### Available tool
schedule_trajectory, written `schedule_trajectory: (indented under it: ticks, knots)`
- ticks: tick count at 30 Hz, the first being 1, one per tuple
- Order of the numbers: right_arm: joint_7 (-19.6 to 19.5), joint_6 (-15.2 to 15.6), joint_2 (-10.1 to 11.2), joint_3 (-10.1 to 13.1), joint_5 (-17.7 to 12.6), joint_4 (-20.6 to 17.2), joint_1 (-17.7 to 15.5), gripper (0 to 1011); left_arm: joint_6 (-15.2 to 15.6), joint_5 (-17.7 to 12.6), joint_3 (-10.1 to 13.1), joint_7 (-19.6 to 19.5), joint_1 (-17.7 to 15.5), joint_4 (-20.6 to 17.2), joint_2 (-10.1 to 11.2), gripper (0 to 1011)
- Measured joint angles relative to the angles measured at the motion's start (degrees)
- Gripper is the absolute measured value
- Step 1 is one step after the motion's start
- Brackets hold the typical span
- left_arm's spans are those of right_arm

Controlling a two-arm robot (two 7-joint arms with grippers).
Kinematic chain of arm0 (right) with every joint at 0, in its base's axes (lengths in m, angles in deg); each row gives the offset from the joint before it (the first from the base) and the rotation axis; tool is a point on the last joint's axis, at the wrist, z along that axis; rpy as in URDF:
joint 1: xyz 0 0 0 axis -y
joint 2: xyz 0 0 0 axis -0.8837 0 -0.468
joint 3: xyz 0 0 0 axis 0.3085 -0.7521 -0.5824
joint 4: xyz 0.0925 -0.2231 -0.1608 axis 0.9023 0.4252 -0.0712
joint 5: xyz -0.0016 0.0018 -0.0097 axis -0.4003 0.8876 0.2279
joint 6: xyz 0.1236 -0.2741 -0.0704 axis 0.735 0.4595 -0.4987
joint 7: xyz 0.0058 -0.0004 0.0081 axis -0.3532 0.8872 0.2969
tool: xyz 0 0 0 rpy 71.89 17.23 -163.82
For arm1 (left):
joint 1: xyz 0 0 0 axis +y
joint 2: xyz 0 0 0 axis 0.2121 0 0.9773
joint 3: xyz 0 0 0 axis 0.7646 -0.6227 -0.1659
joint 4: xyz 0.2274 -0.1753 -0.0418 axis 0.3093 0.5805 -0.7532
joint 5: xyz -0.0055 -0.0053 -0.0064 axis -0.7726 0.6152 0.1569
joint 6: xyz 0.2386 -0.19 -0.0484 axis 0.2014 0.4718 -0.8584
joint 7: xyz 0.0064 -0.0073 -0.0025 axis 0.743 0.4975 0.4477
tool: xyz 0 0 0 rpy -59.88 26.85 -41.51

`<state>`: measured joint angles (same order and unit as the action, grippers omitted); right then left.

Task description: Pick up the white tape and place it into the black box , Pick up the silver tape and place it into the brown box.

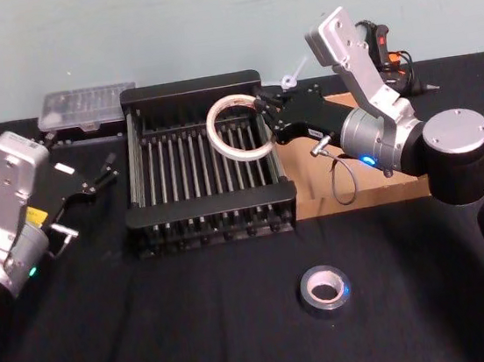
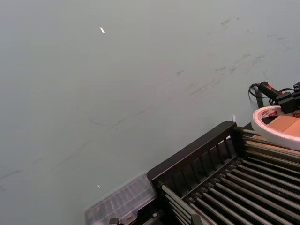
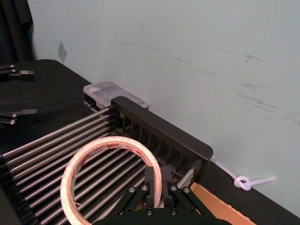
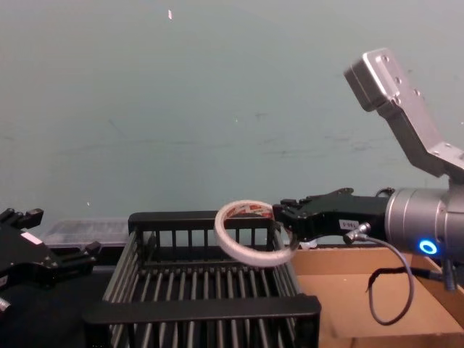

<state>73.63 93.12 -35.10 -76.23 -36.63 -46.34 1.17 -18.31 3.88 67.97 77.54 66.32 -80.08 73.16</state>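
Observation:
The white tape (image 1: 224,141) is a thin whitish ring with red print inside, held tilted in the air over the right part of the black box (image 1: 186,88). My right gripper (image 1: 263,125) is shut on the ring's right edge; the right wrist view shows its fingers (image 3: 151,180) pinching the white tape (image 3: 75,164) above the crate's bars. The silver tape (image 1: 324,289) lies flat on the black table, in front of the boxes. The brown box (image 1: 363,193) sits right of the crate, partly hidden by my right arm. My left gripper (image 1: 93,176) is open, left of the crate.
A clear plastic case (image 1: 87,105) lies behind the crate's left corner. A glue gun (image 1: 384,44) and a knotted white tube (image 1: 293,75) rest at the back right by the wall. Black cloth covers the table around the silver roll.

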Motion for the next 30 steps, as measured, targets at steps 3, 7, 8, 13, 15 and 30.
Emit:
schedule_trajectory:
  ticks: [3,7,8,13,15,30]
  knots:
    - [0.0,0.0,0.0,0.0,0.0,0.0,0.0,125,0.0,0.0,0.0,0.0,0.0,0.0,0.0,1001]
    - [0.0,0.0,0.0,0.0,0.0,-0.1,0.0,269,0.0,0.0,0.0,0.0,0.0,0.0,0.0,1001]
    - [0.0,0.0,0.0,0.0,0.0,-0.1,0.0,293,0.0,0.0,0.0,0.0,0.0,0.0,0.0,1001]
    - [0.0,0.0,0.1,0.0,0.0,-0.1,-0.1,471,0.0,0.0,0.0,0.0,0.0,0.0,0.0,1001]
    - [0.0,0.0,0.1,0.0,0.0,-0.1,-0.1,530,0.0,0.0,0.0,0.0,0.0,0.0,0.0,1001]
    - [0.0,0.0,0.1,0.0,-0.1,-0.1,-0.1,972,0.0,0.0,0.0,0.0,0.0,0.0,0.0,1002]
